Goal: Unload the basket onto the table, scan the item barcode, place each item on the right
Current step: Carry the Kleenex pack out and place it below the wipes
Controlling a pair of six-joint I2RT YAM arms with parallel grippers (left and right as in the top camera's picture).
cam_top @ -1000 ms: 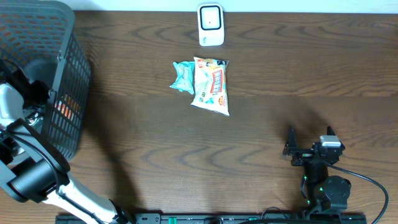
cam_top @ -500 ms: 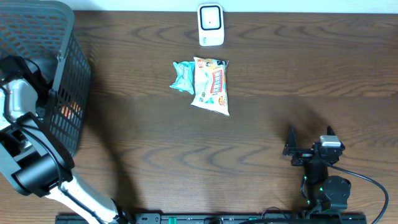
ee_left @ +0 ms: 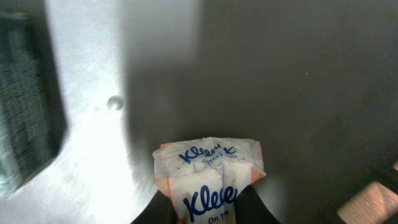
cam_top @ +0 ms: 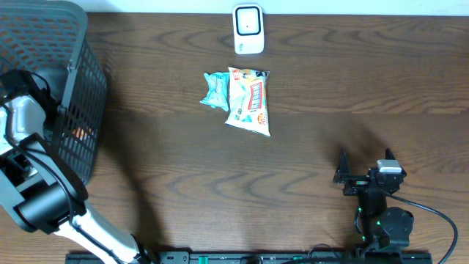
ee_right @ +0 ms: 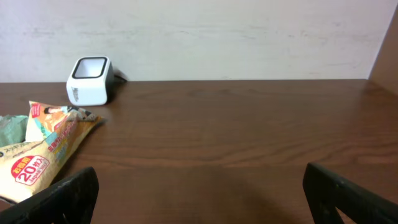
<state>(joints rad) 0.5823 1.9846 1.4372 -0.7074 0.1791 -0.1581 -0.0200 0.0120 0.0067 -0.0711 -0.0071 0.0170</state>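
In the left wrist view my left gripper [ee_left: 211,213] is shut on a white Kleenex tissue pack [ee_left: 208,174] with blue lettering, which sticks out past the dark fingers. From overhead the left arm [cam_top: 22,117] reaches down into the black mesh basket [cam_top: 82,81] at the far left, and its jaws are hidden there. The white barcode scanner [cam_top: 248,29] stands at the table's far edge; the right wrist view also shows this scanner [ee_right: 90,81]. My right gripper [cam_top: 365,163] rests open near the front right, with nothing between its fingers [ee_right: 62,199].
A yellow-and-white snack bag [cam_top: 249,100] and a teal packet [cam_top: 215,90] lie side by side just in front of the scanner. Something orange [cam_top: 79,134] shows through the basket's mesh. A pale wall runs behind the table.
My left gripper has closed on the tissue pack inside the basket, and the left arm has shifted slightly. The right arm has not moved.
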